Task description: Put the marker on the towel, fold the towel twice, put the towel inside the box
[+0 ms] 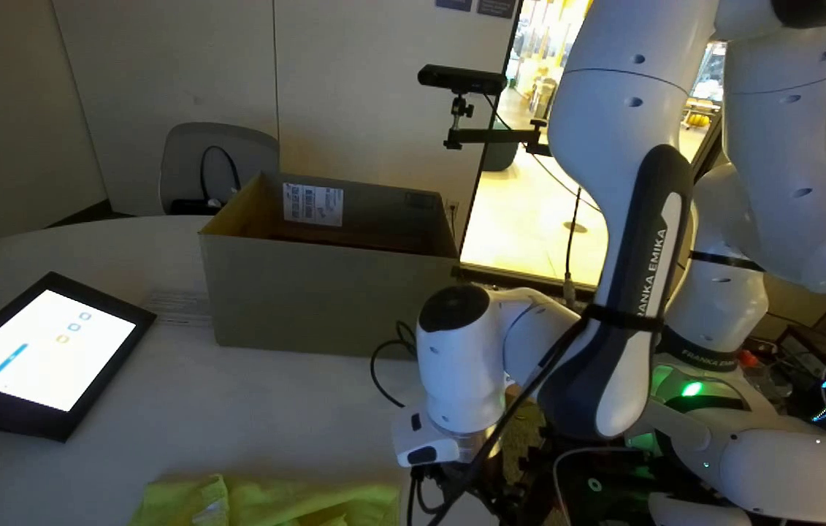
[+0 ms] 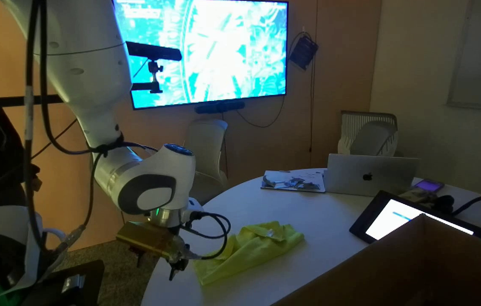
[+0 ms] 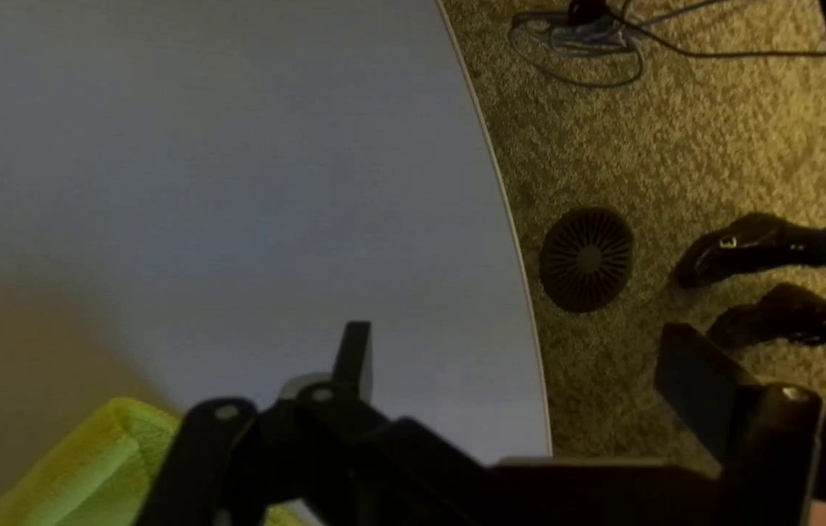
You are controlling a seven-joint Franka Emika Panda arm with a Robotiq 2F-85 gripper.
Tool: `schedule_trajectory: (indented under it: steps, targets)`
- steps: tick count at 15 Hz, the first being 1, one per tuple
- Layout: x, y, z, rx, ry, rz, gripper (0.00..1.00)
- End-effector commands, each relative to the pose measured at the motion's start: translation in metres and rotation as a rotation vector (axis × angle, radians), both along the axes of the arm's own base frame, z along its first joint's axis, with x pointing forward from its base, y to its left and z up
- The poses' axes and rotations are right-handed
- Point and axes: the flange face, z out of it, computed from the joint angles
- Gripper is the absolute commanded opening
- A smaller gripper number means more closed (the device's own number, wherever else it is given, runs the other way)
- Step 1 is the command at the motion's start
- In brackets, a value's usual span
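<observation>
up front in exterior view, open-topped cardboard box on table; at table edge, fingers spread wide, bare table and carpet showing between; just beside them, rumpled yellow-green towel on table; past it, black-framed tablet, partly hidden by box; behind, silver laptop; farthest, bright wall-mounted screen
</observation>
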Motion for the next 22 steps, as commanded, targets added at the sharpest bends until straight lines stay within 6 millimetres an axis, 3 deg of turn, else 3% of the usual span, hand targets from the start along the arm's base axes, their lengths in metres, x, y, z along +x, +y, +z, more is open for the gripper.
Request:
schedule_trajectory:
  steps: [1,6,14,22]
  targets:
    - [-0.012,-0.010,0.020,-0.008,-0.047,0.194,1.00]
    - [-0.003,0.005,0.034,0.016,-0.154,0.397,1.00]
    - [0.023,0.047,0.041,0.145,-0.306,0.340,1.00]
    - [0.032,0.055,0.016,0.178,-0.362,0.318,1.00]
